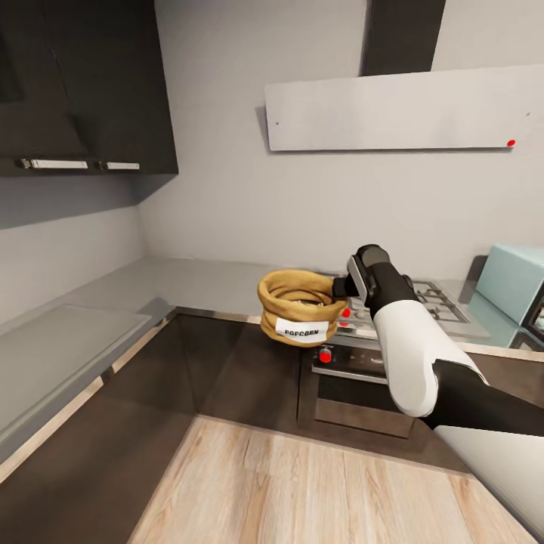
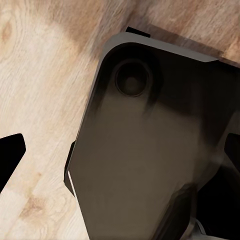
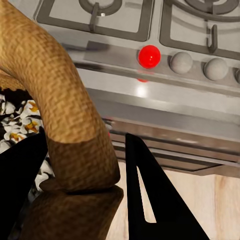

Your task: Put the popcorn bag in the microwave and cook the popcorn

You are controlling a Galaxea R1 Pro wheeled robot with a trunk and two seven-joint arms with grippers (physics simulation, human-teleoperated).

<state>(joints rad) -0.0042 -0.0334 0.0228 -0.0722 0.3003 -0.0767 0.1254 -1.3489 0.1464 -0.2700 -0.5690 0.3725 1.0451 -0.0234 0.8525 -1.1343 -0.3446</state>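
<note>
The right gripper (image 1: 341,287) has its two black fingers (image 3: 150,200) clamped on the thick rolled rim of the popcorn bag (image 1: 298,306), one finger inside the sack, one outside, holding it in the air in front of the countertop (image 1: 189,283) edge. Beyond the fingertips lie the gas hob (image 3: 150,20) and its red knob (image 3: 149,56); the microwave (image 1: 517,283) stands well off to the gripper's far side. Whether the left gripper's fingers are apart or together, I cannot tell.
</note>
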